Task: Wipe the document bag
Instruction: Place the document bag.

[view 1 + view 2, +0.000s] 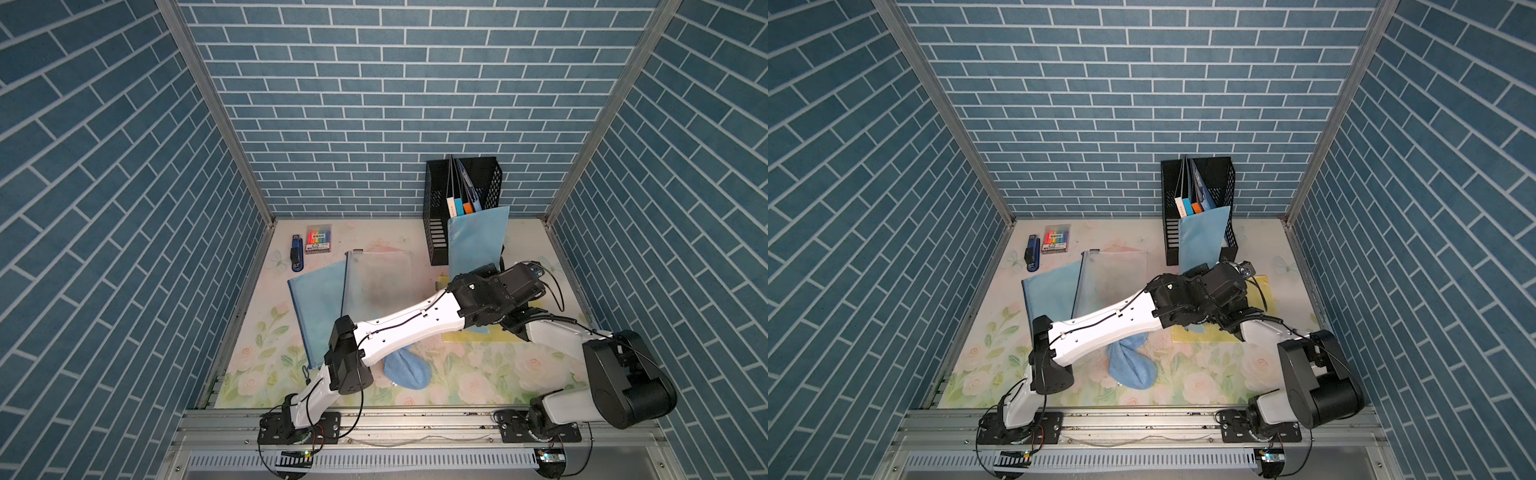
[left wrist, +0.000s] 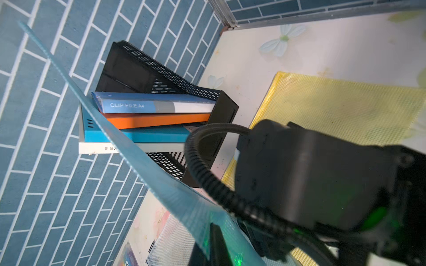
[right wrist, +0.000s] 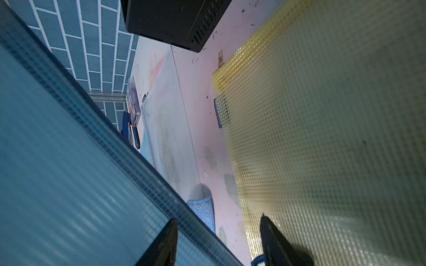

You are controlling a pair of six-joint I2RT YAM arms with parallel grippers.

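Table, flowered cover, bearing all that follows. File rack, black, at the back right against the wall, with folders standing in it. Document bag, blue, held upright off the table just in front of the rack. Yellow mesh bag, flat on the table at the right, under my two wrists. Clear mesh bag, flat at the centre, its left edge overlapping a second blue bag that also lies flat. Cloth, blue, crumpled near the front edge, partly under my left arm. My left gripper is clamped on the document bag partway up. My right gripper has its jaws apart beside that bag's edge, above the yellow one; whether a finger touches the bag I cannot tell. Stapler and marker pack, side by side at the back left.
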